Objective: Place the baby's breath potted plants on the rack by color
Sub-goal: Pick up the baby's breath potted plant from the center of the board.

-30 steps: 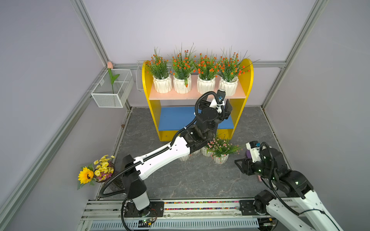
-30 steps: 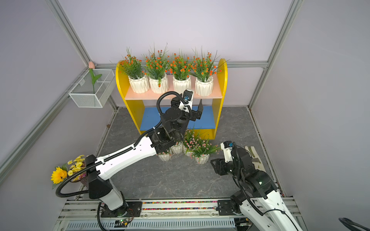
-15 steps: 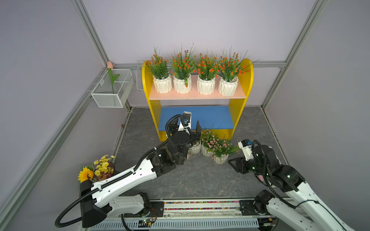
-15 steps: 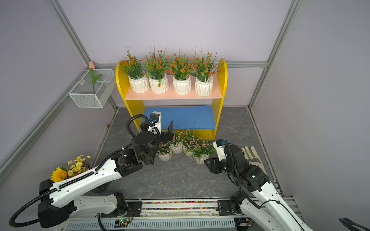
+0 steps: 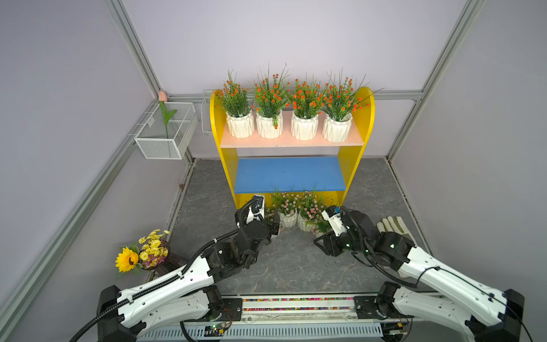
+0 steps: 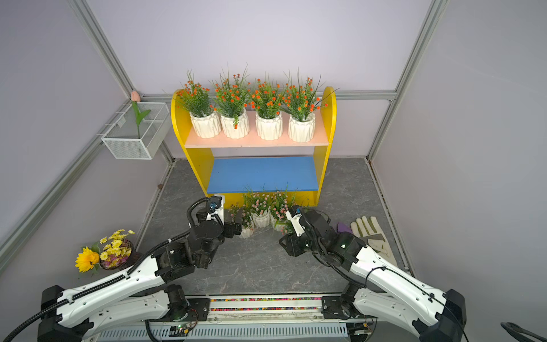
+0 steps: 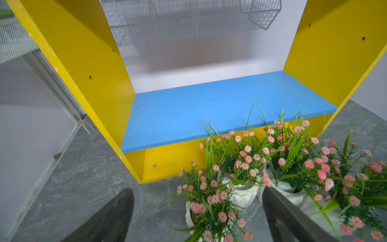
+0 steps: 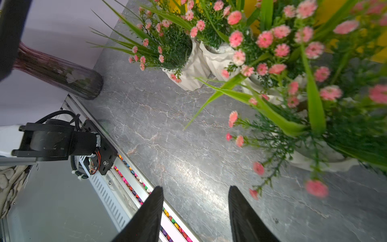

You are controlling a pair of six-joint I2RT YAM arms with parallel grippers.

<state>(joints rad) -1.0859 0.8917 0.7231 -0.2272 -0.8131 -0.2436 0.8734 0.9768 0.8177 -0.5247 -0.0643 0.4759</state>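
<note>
Left claw point(image 7: 196, 191) dropped from rack point(image 5: 359, 118) to pink pots point(image 5: 287, 219), wide; right claw point(image 8: 195, 187) half-open, empty; orange pots point(image 5: 304, 128) shelved.

yellow rack point(image 5: 350, 160), pink board point(image 5: 291, 141), blue board point(image 5: 288, 174) — white faceted pots point(image 5: 304, 128), orange blooms point(image 5: 273, 94), pink blooms point(image 5: 310, 205)

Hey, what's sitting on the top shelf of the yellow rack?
Four orange-bloomed potted plants stand in a row on the pink upper board. The strip of board behind the pots is hidden by them.
</note>
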